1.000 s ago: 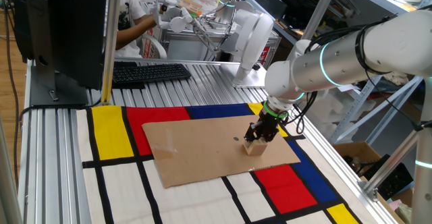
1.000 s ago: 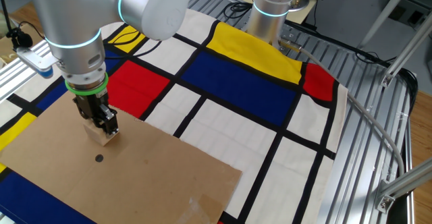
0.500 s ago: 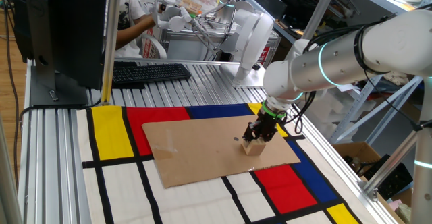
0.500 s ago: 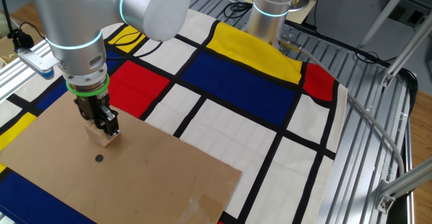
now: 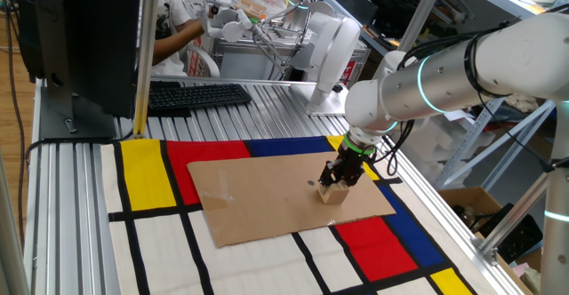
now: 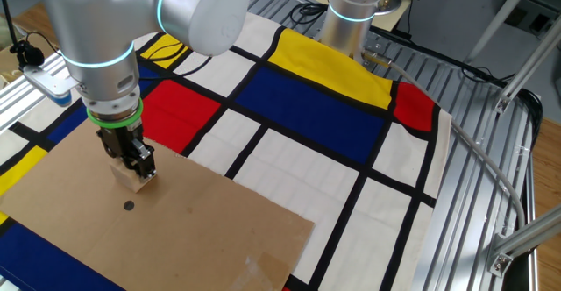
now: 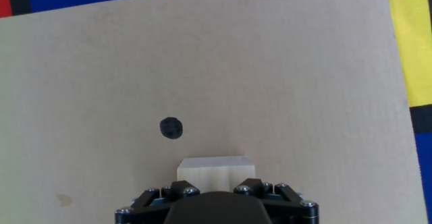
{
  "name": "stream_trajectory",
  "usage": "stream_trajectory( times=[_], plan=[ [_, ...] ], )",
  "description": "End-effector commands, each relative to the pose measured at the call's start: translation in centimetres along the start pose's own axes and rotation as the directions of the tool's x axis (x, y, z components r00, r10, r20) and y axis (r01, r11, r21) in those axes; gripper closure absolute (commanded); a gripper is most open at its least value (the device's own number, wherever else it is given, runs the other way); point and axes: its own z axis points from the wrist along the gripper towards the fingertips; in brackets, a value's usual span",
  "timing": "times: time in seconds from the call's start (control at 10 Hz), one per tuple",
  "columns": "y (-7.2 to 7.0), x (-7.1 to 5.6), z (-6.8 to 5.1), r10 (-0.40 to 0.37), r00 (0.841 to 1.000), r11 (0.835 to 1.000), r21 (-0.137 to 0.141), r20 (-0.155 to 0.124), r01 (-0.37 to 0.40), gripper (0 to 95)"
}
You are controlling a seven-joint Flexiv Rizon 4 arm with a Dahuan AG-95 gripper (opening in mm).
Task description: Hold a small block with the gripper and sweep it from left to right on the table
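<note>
The small block [image 5: 333,195] is a light tan wooden cube resting on the brown cardboard sheet [image 5: 267,197]. My black gripper [image 5: 340,178], with a green ring above it, is shut on the small block from above. In the other fixed view the gripper [image 6: 133,162] holds the block [image 6: 133,180] near the sheet's far edge. In the hand view the block [image 7: 214,168] sits between the fingers [image 7: 253,185], its lower part hidden by the gripper body. The table [image 5: 267,99] is ribbed aluminium with a coloured mat [image 5: 147,171].
A small black dot [image 7: 171,128] marks the cardboard just beside the block, also seen in the other fixed view [image 6: 129,206]. A keyboard [image 5: 196,94] and monitor [image 5: 80,37] stand at the table's back. A second arm's base [image 6: 351,15] stands at the mat's far edge.
The gripper with the block has shifted very slightly toward the black dot; otherwise nothing has visibly changed.
</note>
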Motion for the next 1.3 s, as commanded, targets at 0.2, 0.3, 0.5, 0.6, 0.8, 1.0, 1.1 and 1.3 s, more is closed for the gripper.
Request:
stream_trajectory(
  times=[0.2, 0.3, 0.5, 0.6, 0.8, 1.0, 1.1, 1.3],
  plan=[
    [-0.41, 0.06, 2.07, 0.015, 1.0, 1.0, -0.004, 0.002, -0.015, 76.0],
    [-0.45, 0.05, 2.06, 0.023, 1.0, 1.0, 0.008, -0.001, -0.023, 57.0],
    [-0.46, 0.09, 2.05, 0.037, 0.999, 0.999, 0.028, 0.004, -0.037, 38.0],
    [-0.46, 0.12, 2.02, 0.042, 0.999, 0.999, 0.028, 0.007, -0.042, 19.0],
    [-0.46, 0.14, 2.02, 0.045, 0.999, 0.999, 0.026, 0.009, -0.045, 0.0],
    [-0.46, 0.15, 2.01, 0.044, 0.999, 0.999, 0.025, 0.012, -0.045, 0.0],
    [-0.46, 0.16, 2.0, 0.045, 0.999, 0.999, 0.025, 0.013, -0.045, 0.0],
    [-0.46, 0.17, 2.0, 0.044, 0.999, 0.999, 0.024, 0.015, -0.045, 0.0]
  ],
)
